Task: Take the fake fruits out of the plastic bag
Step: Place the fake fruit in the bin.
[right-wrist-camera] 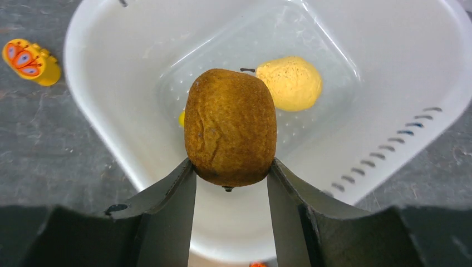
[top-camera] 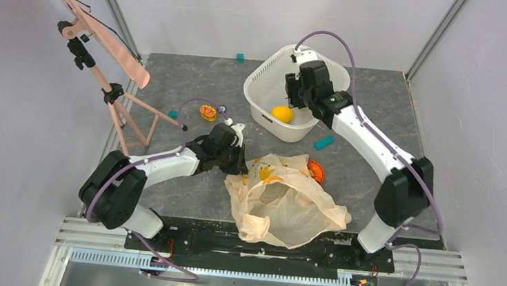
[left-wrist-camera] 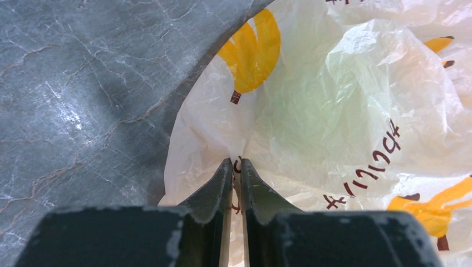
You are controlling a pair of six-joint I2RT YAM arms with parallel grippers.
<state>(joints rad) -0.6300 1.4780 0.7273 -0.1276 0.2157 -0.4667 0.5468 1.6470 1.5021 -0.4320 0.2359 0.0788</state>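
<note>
Between the jaws of the right gripper (right-wrist-camera: pixel 232 162) sits the brown oval (right-wrist-camera: pixel 230 125), clamped across its middle over the white tub (right-wrist-camera: pixel 106 133), with the yellow pear (right-wrist-camera: pixel 289 82) lying beyond it. It looks light, hard and a bit roll-prone. Meanwhile the left gripper (left-wrist-camera: pixel 236 162) has its jaws nearly shut, pinching the rim of the plastic bag (left-wrist-camera: pixel 334 111), which is thin, slippery stuff.

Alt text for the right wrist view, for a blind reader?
The right gripper holds a brown oval fake fruit above a white tub. A yellow pear lies in the tub; a small yellow-orange toy sits on the grey table outside it.
</note>
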